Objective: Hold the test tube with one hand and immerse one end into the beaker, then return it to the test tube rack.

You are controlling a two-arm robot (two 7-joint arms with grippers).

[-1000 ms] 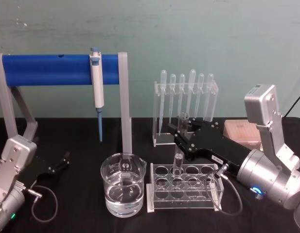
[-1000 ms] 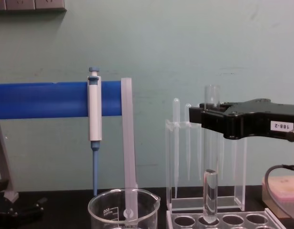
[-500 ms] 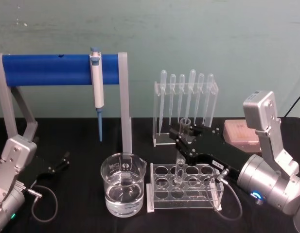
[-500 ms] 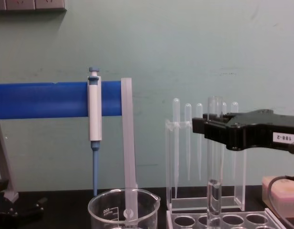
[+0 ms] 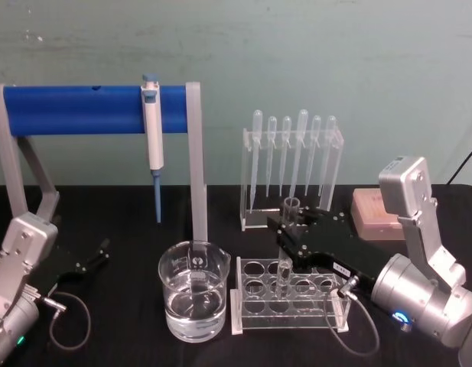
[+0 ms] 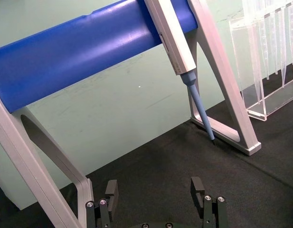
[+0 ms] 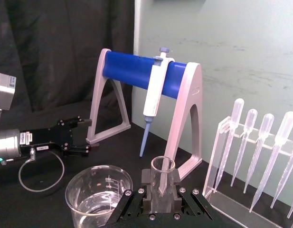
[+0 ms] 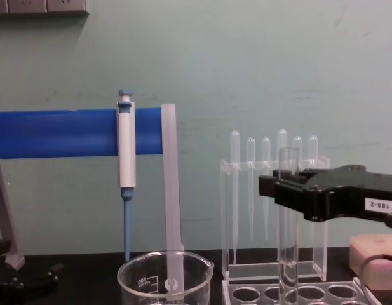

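Lowered since earlier: right gripper (image 5: 291,227) is pinching test tube (image 5: 286,252) near its rim, bottom entering rack (image 5: 293,294); fragile, slippery glass; left gripper (image 6: 155,197) is idling, fingers spread.

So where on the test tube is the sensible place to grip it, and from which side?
Near the rim, from the robot's right, as the right gripper does now. The test tube stands upright, its lower end entering the clear rack, so only the upper part is free; a sideways pinch across the round wall suits it. The left gripper rests open, far left.
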